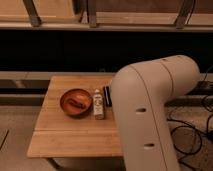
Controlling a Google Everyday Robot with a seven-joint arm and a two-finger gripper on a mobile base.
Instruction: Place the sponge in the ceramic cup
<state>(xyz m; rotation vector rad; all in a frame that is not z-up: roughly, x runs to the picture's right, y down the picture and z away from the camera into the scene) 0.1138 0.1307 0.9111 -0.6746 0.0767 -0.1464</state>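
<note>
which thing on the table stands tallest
The bowl; the small bottle lies on its side between it and the flat black object. The claw is out of view.
</note>
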